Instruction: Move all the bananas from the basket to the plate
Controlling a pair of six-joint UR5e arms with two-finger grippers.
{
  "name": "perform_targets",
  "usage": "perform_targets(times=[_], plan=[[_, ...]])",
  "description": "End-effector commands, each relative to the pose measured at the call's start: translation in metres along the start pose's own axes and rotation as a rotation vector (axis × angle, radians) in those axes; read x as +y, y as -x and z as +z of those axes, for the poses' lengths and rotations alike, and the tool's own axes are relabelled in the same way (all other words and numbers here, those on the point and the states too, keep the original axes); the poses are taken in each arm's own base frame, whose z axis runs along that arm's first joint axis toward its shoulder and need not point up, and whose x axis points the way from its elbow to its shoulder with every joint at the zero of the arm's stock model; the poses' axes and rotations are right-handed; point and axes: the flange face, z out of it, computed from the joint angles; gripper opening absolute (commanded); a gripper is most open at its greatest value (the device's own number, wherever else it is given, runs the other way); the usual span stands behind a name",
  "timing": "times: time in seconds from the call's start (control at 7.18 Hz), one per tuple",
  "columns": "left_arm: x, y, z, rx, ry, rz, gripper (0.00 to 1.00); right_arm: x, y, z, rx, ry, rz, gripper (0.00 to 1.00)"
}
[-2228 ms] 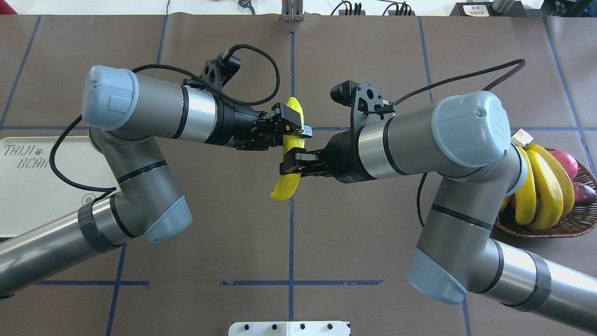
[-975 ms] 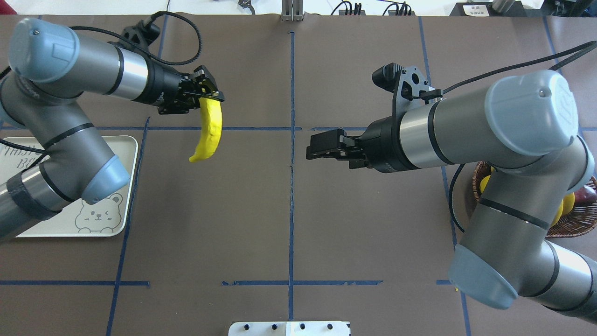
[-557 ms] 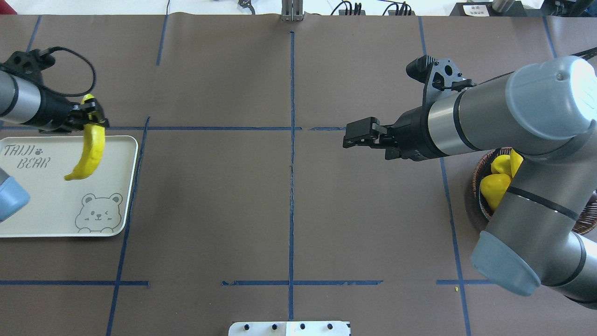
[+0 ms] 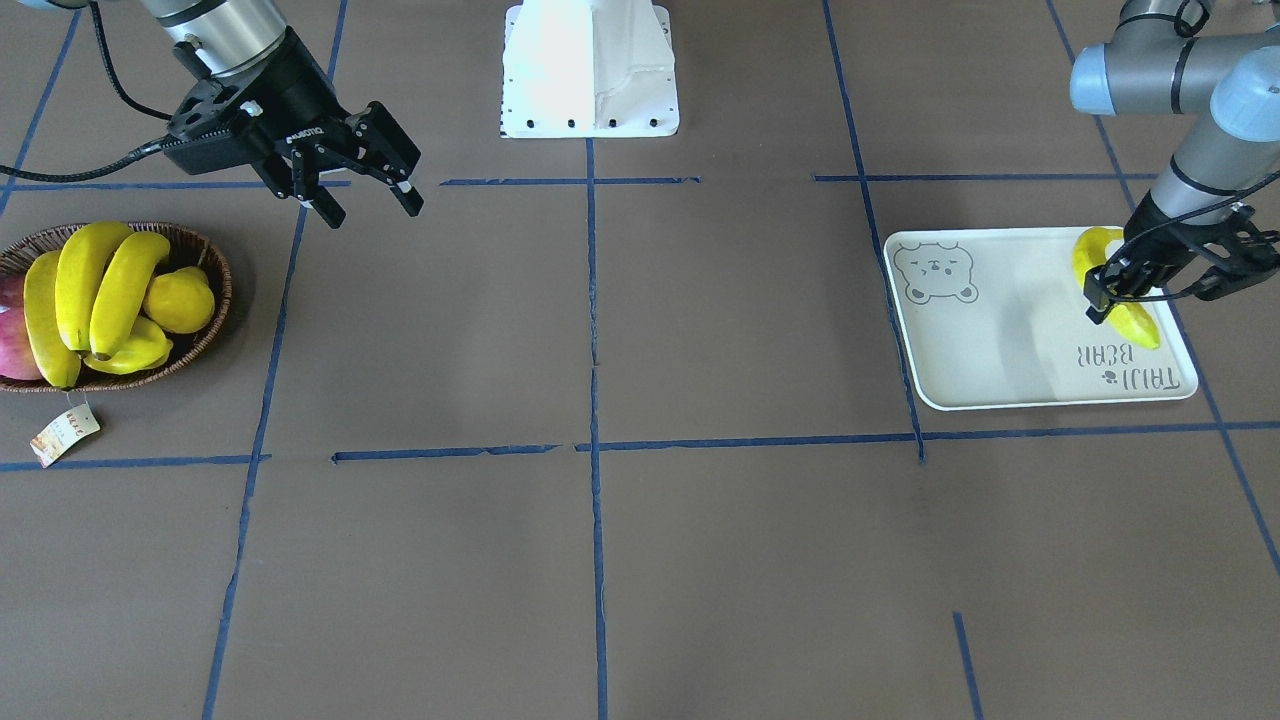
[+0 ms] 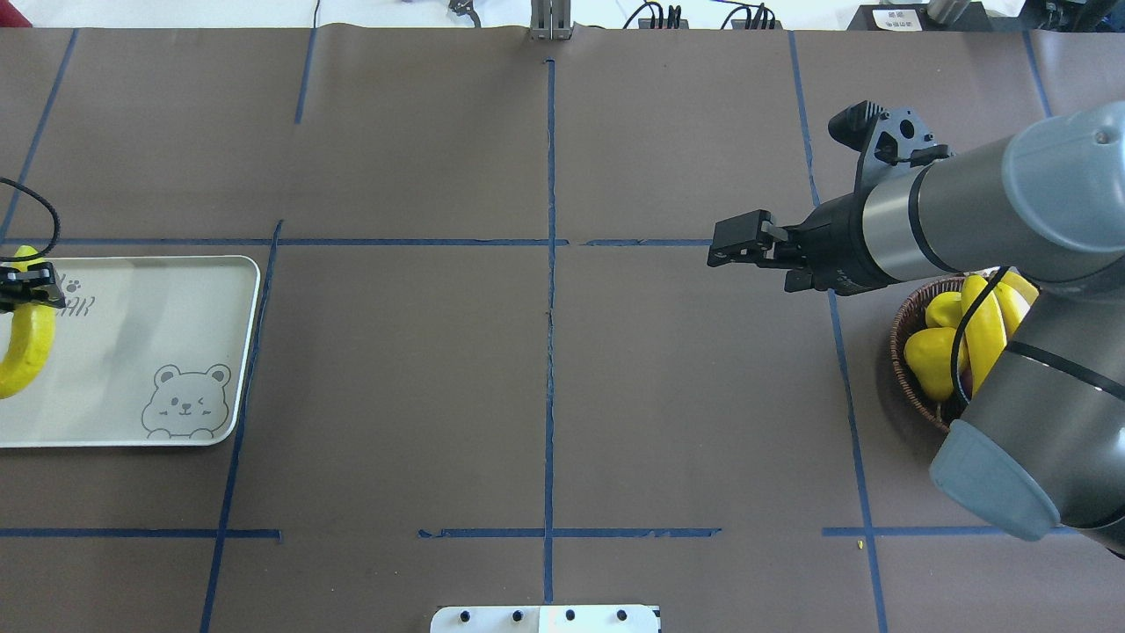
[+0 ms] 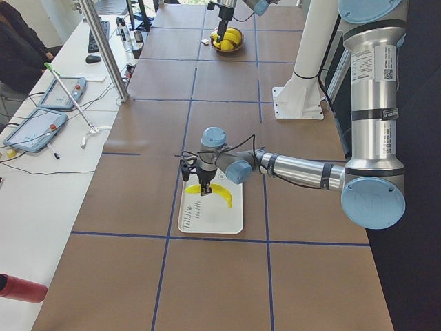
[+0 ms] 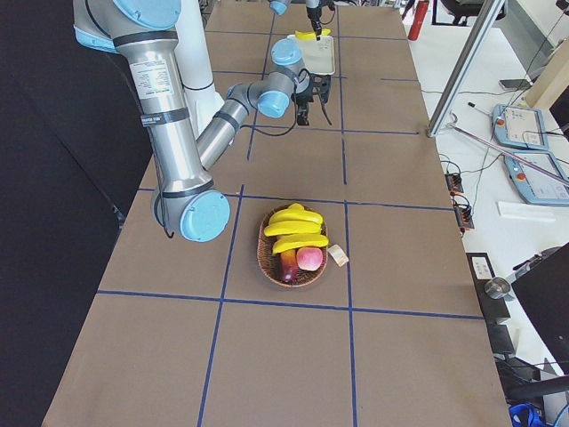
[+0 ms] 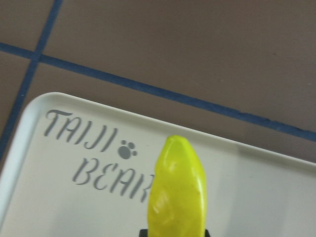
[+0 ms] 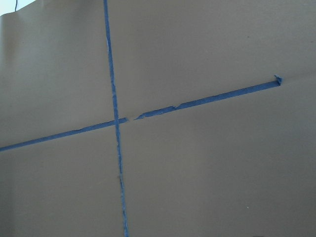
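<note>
Brown paper-covered bench (image 5: pixel 395 396), gridded with blue tape (image 5: pixel 549 352). A white base plate (image 4: pixel 590 70) sits at the robot's edge. In the left-end view a white desk (image 6: pixel 27 200) runs along the operators' side.

Left pincer (image 4: pixel 1106 295) — clamped on the held banana (image 4: pixel 1138 327), gripping it partway along its length. It is over the cream tray (image 4: pixel 1000 330) at the robot's left end of the bench. The fruit sits over the tray's outer end, one tip beside the grey "TAIJI BEAR" lettering (image 4: pixel 1135 366); the bear face print (image 4: pixel 935 272) is at the opposite corner. My left wrist feed shows the yellow tip in front of that lettering. I cannot tell whether the fruit touches the tray.

Right pincer (image 4: pixel 372 208) — fingers spread apart, above the bench near the wicker basket (image 4: pixel 222 300), on the side toward the base. My right wrist feed shows only brown paper and a tape crossing.

The basket is at the robot's right end, well apart from the tray. Three bananas (image 4: pixel 82 280) lie in it side by side, with a round yellow fruit (image 4: pixel 182 300) against them, another yellow fruit (image 4: pixel 135 355) partly under them, and a reddish fruit (image 4: pixel 10 345) at the outer edge. A paper tag (image 4: pixel 62 435) on a string lies on the bench just beside the basket.
</note>
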Motion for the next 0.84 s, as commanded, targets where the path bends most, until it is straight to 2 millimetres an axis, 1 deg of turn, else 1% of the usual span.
perform_targets(times=[0.0,0.14,0.28,0.42,0.56,0.7], plan=[[-0.003,0.014,0.022,-0.043,0.004,-0.008,0.03,-0.001,-0.013,0.003,0.023,0.000,0.010,1.00],[-0.003,0.022,0.031,-0.060,0.013,-0.016,0.54,-0.001,-0.013,0.003,0.024,0.001,0.009,1.00],[-0.003,0.025,0.034,-0.058,0.007,-0.010,0.99,-0.001,-0.014,0.003,0.024,0.002,0.011,1.00],[-0.005,0.022,0.029,-0.035,-0.009,-0.001,0.99,0.000,-0.018,0.004,0.037,0.004,0.015,1.00],[-0.005,0.017,0.023,-0.021,-0.017,0.004,0.99,-0.002,-0.033,0.007,0.067,0.004,0.029,1.00],[-0.005,-0.001,0.003,0.023,-0.026,0.020,0.99,-0.001,-0.067,0.009,0.124,0.009,-0.016,1.00]])
